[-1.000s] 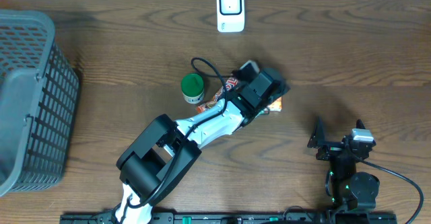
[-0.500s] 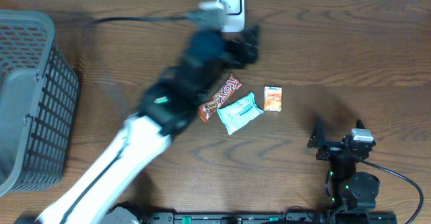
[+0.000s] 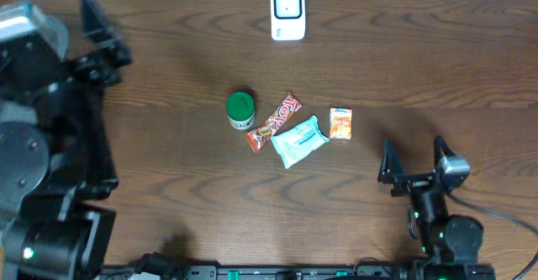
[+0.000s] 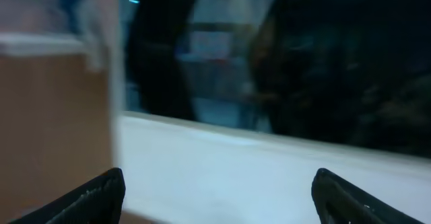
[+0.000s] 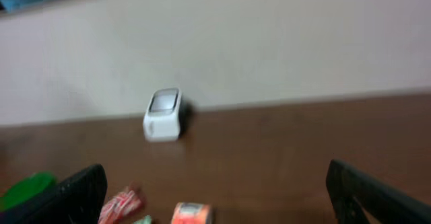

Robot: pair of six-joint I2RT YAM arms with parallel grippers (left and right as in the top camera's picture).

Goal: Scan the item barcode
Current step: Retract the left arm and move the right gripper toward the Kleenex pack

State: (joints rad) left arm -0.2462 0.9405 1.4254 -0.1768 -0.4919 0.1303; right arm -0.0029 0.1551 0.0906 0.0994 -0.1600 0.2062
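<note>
At the far edge of the dark wood-grain table (image 3: 437,61), a small white scanner (image 3: 287,12) with rounded corners and a dark window is standing upright. Four items are lying in a loose cluster on the robot's side of it, all apart from it. They are a round tub with a green lid (image 3: 240,109), a long glossy red candy bar (image 3: 274,122) lying slantwise just beside the tub, a crinkled pale blue packet (image 3: 299,140) just beside the bar, and a small square orange packet (image 3: 340,123) next to that. Only bare wood is showing between the cluster and the scanner. The bulky black left arm (image 3: 42,145) is looming at the table's left side, well away from the scanner. The left gripper (image 4: 219,200) is gaping wide with nothing in it, and its wrist view is blurring into a pale ledge and dark glass. The right gripper (image 3: 412,158) is sitting beyond the orange packet from the scanner, facing it, fingers spread fully and gripping nothing. A second ago the left arm was reaching over the cluster, covering the blue and orange packets. Now all four are lying uncovered, none held, and the arm is hiding the grey basket seen earlier.
</note>
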